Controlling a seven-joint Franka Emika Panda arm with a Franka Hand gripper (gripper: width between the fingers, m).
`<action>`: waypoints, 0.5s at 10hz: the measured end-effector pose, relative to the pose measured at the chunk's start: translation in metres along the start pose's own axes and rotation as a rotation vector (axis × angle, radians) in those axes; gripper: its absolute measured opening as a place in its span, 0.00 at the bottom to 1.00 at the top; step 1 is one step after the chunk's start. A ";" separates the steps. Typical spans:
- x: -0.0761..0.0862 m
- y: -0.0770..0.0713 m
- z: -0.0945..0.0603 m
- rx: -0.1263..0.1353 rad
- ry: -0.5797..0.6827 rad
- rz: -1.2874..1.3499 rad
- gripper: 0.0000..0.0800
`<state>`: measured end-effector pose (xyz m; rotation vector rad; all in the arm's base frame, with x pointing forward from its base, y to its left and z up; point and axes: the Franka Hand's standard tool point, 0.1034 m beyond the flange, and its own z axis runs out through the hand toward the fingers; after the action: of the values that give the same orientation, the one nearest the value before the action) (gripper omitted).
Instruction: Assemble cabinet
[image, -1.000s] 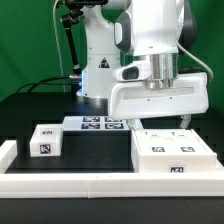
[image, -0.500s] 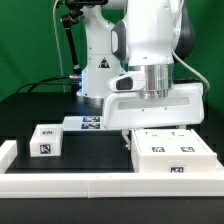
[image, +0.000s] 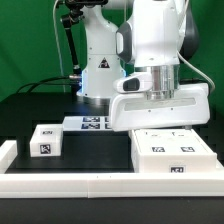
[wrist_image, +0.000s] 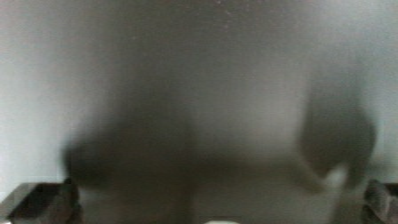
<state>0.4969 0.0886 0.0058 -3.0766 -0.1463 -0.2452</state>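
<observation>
The cabinet's big white box shell (image: 172, 156) lies at the exterior view's right, with several marker tags on its top face. One small white tagged drawer block (image: 45, 140) sits at the left. My gripper (image: 166, 124) hangs low over the back edge of the shell, its fingertips hidden behind the shell. In the wrist view a blurred pale surface fills the picture close up. The dark fingertips (wrist_image: 36, 202) show only at the two outer corners, far apart, with nothing between them, so the gripper (wrist_image: 210, 206) is open.
The marker board (image: 92, 123) lies flat behind the block, near the robot base (image: 98, 70). A long low white border rail (image: 90, 182) runs along the front of the black table.
The hand has moved a little lower, closer over the shell. The finger that showed under the hand earlier is now hidden. The block and shell have not moved.
</observation>
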 end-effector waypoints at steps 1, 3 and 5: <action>0.001 0.001 0.000 0.000 0.005 -0.012 0.86; 0.001 0.001 0.001 0.000 0.005 -0.023 0.68; 0.000 0.001 0.001 0.000 0.005 -0.034 0.42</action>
<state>0.4973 0.0876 0.0051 -3.0757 -0.1980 -0.2538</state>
